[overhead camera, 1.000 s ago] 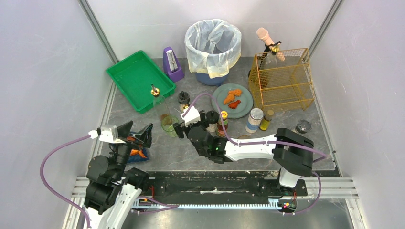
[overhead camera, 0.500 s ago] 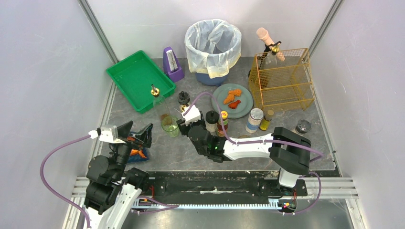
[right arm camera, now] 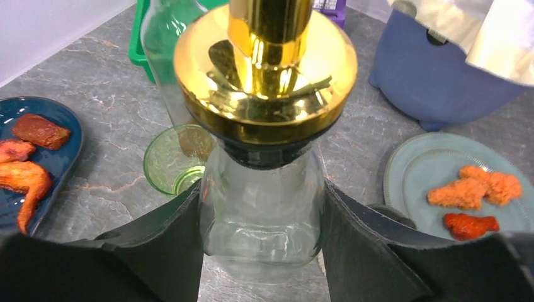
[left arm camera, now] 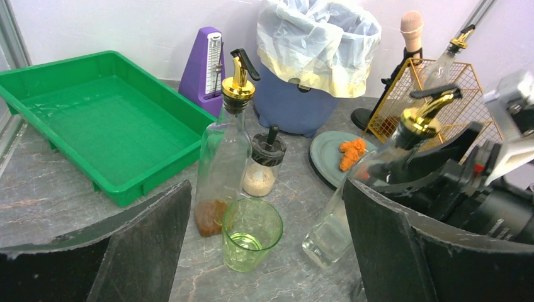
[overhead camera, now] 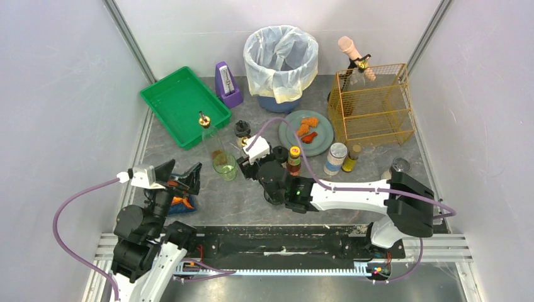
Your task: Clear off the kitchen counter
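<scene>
The kitchen counter [overhead camera: 239, 198] is dark grey and marbled. My right gripper [overhead camera: 250, 165] is shut on a clear glass bottle [right arm camera: 261, 207] with a gold pourer [right arm camera: 267, 56]; both fingers [right arm camera: 170, 245] press its sides. In the left wrist view the bottle [left arm camera: 340, 214] leans, its base close to the counter. My left gripper [overhead camera: 179, 179] is open and empty over a blue plate of orange food [overhead camera: 182, 202]. In its own view the left gripper [left arm camera: 267, 189] frames a green glass [left arm camera: 252, 233].
Near the green glass [overhead camera: 225, 165] stand a brown-liquid bottle [overhead camera: 211, 135] and a black-lidded shaker [overhead camera: 242, 131]. A green tray [overhead camera: 179, 104], purple metronome [overhead camera: 227, 85], lined bin [overhead camera: 280, 63], teal plate [overhead camera: 321, 141], wire basket [overhead camera: 371, 104] and jars [overhead camera: 337, 157] sit behind.
My right arm has risen a little, its elbow swinging out, holding the clear bottle near the green glass. The left arm has not moved.
</scene>
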{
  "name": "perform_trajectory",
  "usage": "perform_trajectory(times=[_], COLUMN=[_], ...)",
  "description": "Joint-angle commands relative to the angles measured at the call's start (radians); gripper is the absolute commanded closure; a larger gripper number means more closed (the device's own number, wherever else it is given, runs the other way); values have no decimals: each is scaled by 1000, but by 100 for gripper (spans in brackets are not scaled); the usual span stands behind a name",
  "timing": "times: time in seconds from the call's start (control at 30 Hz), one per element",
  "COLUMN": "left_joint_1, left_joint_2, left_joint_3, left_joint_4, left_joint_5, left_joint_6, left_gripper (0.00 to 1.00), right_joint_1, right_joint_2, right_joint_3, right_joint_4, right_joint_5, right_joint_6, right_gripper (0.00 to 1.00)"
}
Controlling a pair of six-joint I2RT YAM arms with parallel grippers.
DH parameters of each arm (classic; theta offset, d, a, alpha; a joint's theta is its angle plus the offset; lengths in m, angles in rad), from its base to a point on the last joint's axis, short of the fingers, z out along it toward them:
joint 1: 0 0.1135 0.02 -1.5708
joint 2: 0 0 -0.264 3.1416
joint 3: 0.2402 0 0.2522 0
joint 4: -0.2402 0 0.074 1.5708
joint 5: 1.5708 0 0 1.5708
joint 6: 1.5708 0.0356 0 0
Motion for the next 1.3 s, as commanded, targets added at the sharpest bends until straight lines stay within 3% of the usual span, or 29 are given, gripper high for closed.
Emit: perform_trajectory(times=[0.0,0.33,0.57,0.9,1.27], left_joint_1=[5,6,5,5,3], left_joint_2=[28,167,283,348,393], left_joint_3=[2,51,141,151,98], left_joint_4=[26,37,3,5,72], left_joint_5=[2,18,36,85,123], left_joint_6=[37,7,5,17,27], left_gripper=[5,5,5,5,5], right_joint_1=[-4,-115,-328,-678,-1202], right_joint_2=[-96,-106,-115,-178,-151], right_joint_3=[164,497,686,797,825], right_joint_4=[-46,-333,-519,-667,-668], right_joint_5=[-56,-161,-290,-436,-780], right_joint_6=[-60,-155,-187,-260,-192], right_gripper=[100,100,100,100,100])
